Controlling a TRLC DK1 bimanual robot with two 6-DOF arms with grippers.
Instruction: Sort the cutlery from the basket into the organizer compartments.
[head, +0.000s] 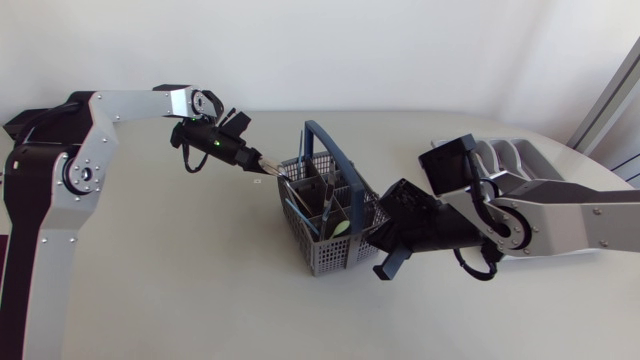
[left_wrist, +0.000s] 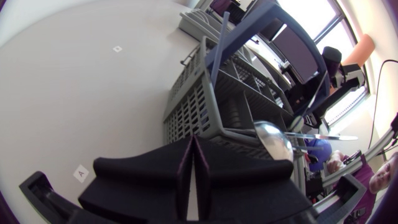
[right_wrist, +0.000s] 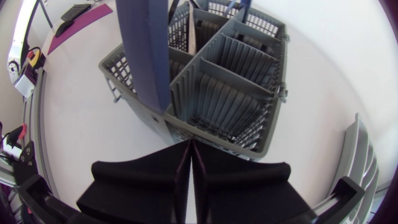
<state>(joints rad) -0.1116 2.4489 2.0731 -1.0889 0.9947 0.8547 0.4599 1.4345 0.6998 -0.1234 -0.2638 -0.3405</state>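
A grey cutlery basket (head: 330, 250) with a blue hoop handle (head: 330, 145) stands mid-table, holding several pieces of cutlery. My left gripper (head: 258, 162) is shut and empty at the basket's far left corner. In the left wrist view the fingers (left_wrist: 194, 168) are pressed together just short of the basket wall (left_wrist: 193, 106), and a spoon bowl (left_wrist: 273, 140) juts out beside them. My right gripper (head: 378, 232) is shut and empty against the basket's right side. Its fingers (right_wrist: 189, 162) nearly touch the wall (right_wrist: 217, 106), beside the handle (right_wrist: 143, 50). The compartments ahead of it look empty.
The grey organizer (head: 520, 160) lies at the back right, partly hidden by my right arm; its ribbed edge (right_wrist: 359, 155) shows beside the right gripper. Small paper markers (left_wrist: 81, 173) are stuck on the tabletop to the left of the basket.
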